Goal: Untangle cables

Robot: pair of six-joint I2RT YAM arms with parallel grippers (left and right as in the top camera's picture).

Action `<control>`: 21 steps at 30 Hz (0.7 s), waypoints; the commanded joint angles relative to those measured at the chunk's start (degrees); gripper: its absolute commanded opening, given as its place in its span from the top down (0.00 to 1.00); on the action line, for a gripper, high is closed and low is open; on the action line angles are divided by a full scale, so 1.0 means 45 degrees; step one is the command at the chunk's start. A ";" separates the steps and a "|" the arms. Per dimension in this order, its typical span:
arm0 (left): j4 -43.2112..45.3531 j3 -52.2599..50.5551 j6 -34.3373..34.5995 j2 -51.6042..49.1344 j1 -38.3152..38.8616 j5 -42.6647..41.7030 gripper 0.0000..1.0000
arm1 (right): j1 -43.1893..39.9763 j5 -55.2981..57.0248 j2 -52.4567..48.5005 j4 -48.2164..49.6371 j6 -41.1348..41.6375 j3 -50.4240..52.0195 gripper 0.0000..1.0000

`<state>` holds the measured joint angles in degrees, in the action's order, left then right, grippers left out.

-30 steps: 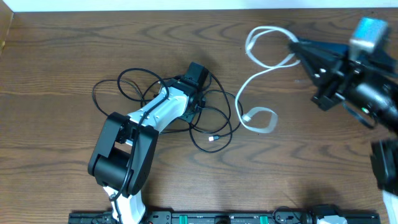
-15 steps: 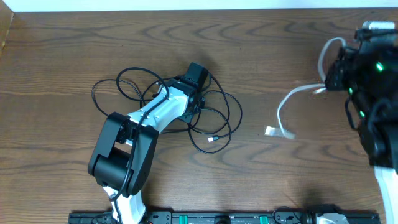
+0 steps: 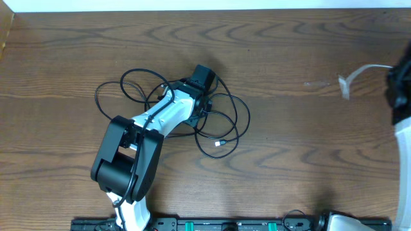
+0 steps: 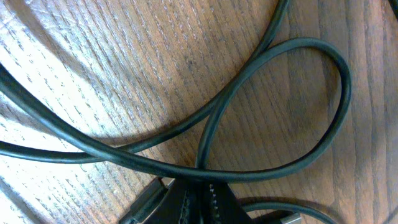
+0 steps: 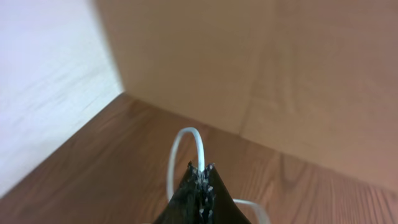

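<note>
The black cables (image 3: 96,96) lie in tangled loops at the table's middle left, with a silver plug end (image 3: 220,143) toward the front. My left gripper (image 3: 200,86) stands down among them. In the left wrist view it (image 4: 202,186) is shut, and a black strand (image 4: 344,93) runs across its tips; I cannot tell whether it is pinched. The white cable (image 3: 363,68) hangs at the far right, apart from the black loops. My right gripper (image 5: 201,171) is shut on the white cable (image 5: 186,130), which arches just past its tips.
The right arm (image 3: 399,90) sits at the frame's right edge. A dark rail (image 3: 225,224) runs along the table's front edge. A pale wall borders the back of the table, and in the right wrist view a wooden panel (image 5: 280,74) rises behind the table.
My right gripper has carried the white cable rightward, out of the space beside the black loops to the right edge. The left arm and the black cables have stayed put.
</note>
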<state>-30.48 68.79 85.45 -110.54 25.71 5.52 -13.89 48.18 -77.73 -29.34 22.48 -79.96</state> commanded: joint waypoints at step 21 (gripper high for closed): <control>-0.0117 -0.0073 -0.0175 -0.0044 -0.0015 0.0369 0.92 | -0.4527 -0.7956 -0.5833 -0.1462 0.2030 -0.0010 0.99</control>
<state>-30.50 68.79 85.45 -110.54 25.71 5.54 -32.91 21.96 -99.94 -35.46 30.85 -79.96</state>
